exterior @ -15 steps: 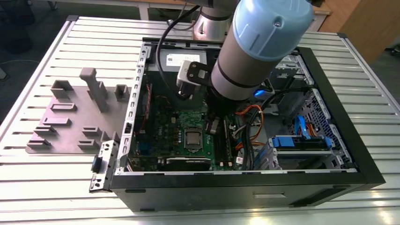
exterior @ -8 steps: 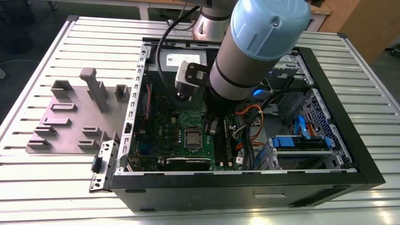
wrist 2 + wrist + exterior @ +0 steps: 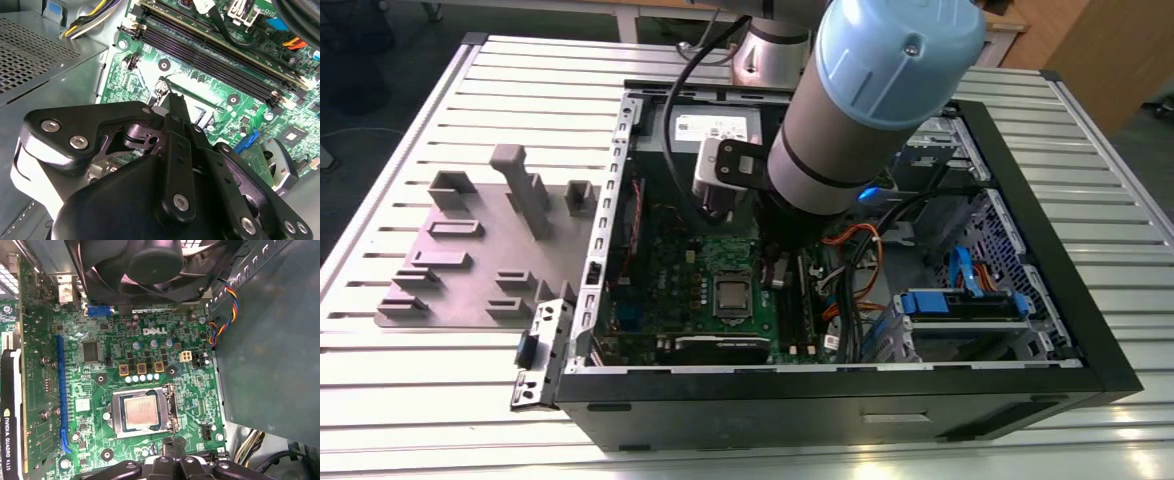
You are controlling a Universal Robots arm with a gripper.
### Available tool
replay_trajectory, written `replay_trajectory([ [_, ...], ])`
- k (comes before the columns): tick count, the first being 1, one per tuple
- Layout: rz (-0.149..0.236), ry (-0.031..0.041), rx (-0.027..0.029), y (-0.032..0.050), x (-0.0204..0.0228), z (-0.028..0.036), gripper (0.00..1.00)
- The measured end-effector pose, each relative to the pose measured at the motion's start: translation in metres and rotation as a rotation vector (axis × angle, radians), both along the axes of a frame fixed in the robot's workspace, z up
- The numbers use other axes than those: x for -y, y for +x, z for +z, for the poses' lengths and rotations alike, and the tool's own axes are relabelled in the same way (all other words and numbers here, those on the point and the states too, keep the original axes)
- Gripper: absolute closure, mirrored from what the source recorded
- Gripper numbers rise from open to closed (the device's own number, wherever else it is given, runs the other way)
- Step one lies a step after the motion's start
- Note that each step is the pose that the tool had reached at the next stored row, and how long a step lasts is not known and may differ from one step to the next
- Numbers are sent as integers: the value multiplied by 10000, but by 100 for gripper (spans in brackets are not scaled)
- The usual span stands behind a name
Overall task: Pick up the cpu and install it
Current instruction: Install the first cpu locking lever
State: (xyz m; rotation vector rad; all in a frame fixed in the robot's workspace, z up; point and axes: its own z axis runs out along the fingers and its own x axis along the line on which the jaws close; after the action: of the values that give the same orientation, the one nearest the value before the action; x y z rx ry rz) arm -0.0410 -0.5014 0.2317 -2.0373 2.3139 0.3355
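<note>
Slatted metal table point(image 3: 440, 380) carries open black computer case point(image 3: 854, 410) at centre; grey fixture plate point(image 3: 480, 260) with upright blocks lies at case's 9 o'clock, touching it.

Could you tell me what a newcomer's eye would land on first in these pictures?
First, the big arm reaching down into the open computer case on the slatted table. Next, the green motherboard, where the cpu lies in its silver socket frame, with the tool beside that frame. A dark fan sits at the board's far edge.
</note>
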Motion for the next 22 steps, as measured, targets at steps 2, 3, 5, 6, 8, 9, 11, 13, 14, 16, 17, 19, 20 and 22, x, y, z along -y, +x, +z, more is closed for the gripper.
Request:
replay_trajectory([
  [2,20,0,0,0,0,0,89],
  [3,29,0,0,0,0,0,89],
  [5,122,3,1,0,-1,-1,89],
  [6,247,3,1,0,-1,-1,89],
  [8,404,0,4,0,0,0,89],
  [9,407,0,5,-1,0,0,89],
  [11,407,0,5,0,0,0,89],
  [13,408,0,5,2,0,0,89],
  [14,408,1,6,4,0,0,89],
  [16,416,-1,9,11,1,-1,89],
  [17,418,-1,11,13,1,-1,89],
  [19,435,-2,32,14,1,-3,89],
  [20,453,-1,55,14,1,-4,89],
  [22,554,0,116,14,0,-6,89],
])
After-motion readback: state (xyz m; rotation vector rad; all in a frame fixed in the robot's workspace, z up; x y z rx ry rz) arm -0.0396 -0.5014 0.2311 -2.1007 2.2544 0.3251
